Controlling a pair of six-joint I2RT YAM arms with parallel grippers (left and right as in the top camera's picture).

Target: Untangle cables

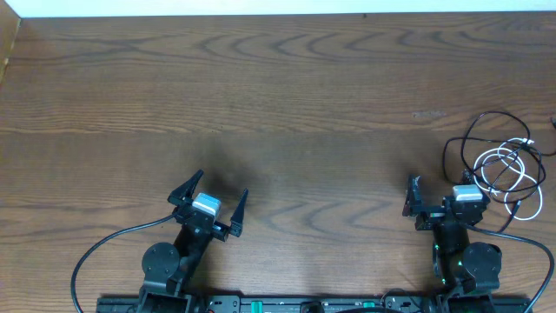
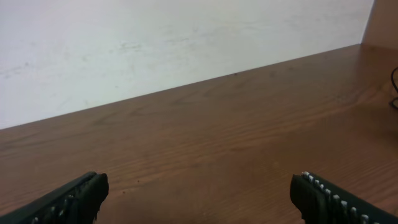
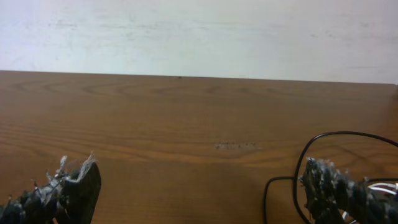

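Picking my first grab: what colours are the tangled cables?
One black cable, one white cable; the overhead view shows them best.

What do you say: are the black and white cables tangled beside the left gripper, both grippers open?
Not the left: the overhead view shows the black cable and white cable tangled beside the right gripper. It and the left gripper are open.

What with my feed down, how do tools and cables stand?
Left tool open, empty. Right tool open, empty. Cables tangled at right tool's outer side, ungripped. Nothing in the way.
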